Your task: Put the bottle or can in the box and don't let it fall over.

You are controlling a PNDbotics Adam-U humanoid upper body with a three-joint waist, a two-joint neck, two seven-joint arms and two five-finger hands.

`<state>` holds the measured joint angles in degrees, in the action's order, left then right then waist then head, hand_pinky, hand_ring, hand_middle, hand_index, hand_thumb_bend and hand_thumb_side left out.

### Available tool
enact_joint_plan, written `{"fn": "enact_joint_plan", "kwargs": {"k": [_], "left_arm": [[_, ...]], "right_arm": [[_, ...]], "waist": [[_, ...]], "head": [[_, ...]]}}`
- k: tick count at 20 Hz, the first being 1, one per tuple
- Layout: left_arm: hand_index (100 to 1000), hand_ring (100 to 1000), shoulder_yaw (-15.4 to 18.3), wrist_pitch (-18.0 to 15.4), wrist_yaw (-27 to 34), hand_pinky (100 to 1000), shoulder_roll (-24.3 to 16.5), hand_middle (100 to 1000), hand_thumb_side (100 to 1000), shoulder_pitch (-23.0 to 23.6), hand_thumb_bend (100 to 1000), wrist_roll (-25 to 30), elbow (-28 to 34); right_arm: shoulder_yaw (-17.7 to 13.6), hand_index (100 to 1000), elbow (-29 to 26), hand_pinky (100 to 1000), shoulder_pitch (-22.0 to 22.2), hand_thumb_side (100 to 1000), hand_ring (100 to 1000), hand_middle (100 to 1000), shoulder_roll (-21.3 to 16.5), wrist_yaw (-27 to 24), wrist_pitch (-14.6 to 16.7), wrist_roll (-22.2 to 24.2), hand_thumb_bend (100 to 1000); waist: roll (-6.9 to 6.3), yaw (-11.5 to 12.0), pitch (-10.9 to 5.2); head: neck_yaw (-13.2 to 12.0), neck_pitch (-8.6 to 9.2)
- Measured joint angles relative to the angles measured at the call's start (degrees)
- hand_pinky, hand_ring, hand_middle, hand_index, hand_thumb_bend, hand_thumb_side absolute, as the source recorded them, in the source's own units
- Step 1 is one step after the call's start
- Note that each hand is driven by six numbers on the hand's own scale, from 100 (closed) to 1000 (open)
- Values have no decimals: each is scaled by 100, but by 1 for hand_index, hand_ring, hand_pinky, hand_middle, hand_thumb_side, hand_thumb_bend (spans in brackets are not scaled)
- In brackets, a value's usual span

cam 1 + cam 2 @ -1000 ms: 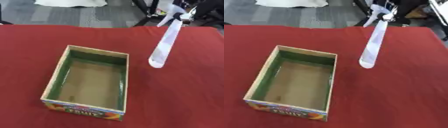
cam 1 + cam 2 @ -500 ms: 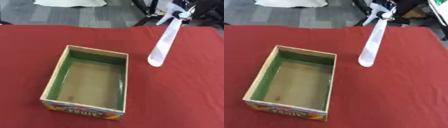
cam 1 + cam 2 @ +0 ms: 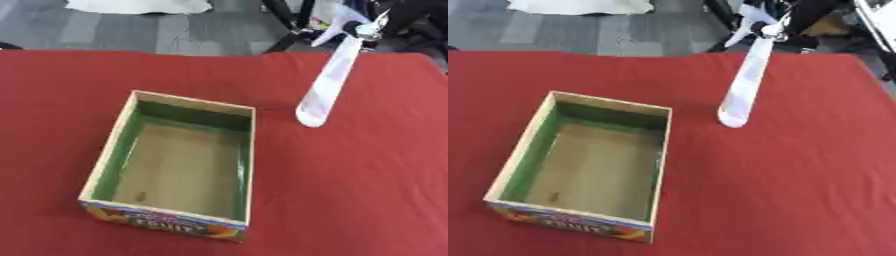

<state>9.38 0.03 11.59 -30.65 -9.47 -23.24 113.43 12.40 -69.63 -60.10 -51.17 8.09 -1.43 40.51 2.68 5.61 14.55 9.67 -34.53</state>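
The box is an open cardboard carton with green inner walls, a fruit print on its front, and nothing inside. My right hand comes in from the upper right corner and is open, with no bottle in it; it is blurred and its fingers are hard to make out. My left hand does not show in either view.
A red cloth covers the table, with open room right of the box. Beyond the far edge are grey floor, dark chair legs and a white sheet.
My right hand has shifted slightly away from me, up the picture. The box has stayed where it was.
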Motion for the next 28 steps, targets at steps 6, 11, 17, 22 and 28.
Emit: {"fn": "enact_joint_plan", "kwargs": {"k": [6, 11, 17, 22, 28], "left_arm": [[773, 769, 1, -1, 0, 664, 0, 770, 695, 0, 117, 1, 0], [773, 769, 2, -1, 0, 664, 0, 770, 696, 1, 117, 1, 0], [773, 770, 18, -2, 0, 665, 0, 770, 695, 2, 118, 0, 0], [773, 771, 34, -4, 0, 666, 0, 771, 689, 4, 121, -1, 0], [773, 773, 36, -4, 0, 667, -1, 772, 684, 38, 126, -3, 0]], "right_arm": [[-5, 388, -25, 599, -16, 100, 301, 295, 0, -88, -15, -18, 101], [-37, 380, -51, 590, -20, 100, 293, 286, 0, -133, -41, -44, 100], [-45, 378, -90, 587, -55, 100, 289, 284, 0, -193, -68, -65, 100], [-76, 376, -197, 585, -148, 100, 288, 282, 0, -328, -97, -88, 100], [-67, 375, -352, 584, -294, 100, 287, 281, 6, -486, -149, -86, 100]], "waist": [[36, -17, -2], [51, -21, -6], [69, -51, -39], [86, -97, -105], [123, -153, -222]], "head": [[3, -2], [3, -2], [6, -9], [-3, -63], [-56, -149]]}}
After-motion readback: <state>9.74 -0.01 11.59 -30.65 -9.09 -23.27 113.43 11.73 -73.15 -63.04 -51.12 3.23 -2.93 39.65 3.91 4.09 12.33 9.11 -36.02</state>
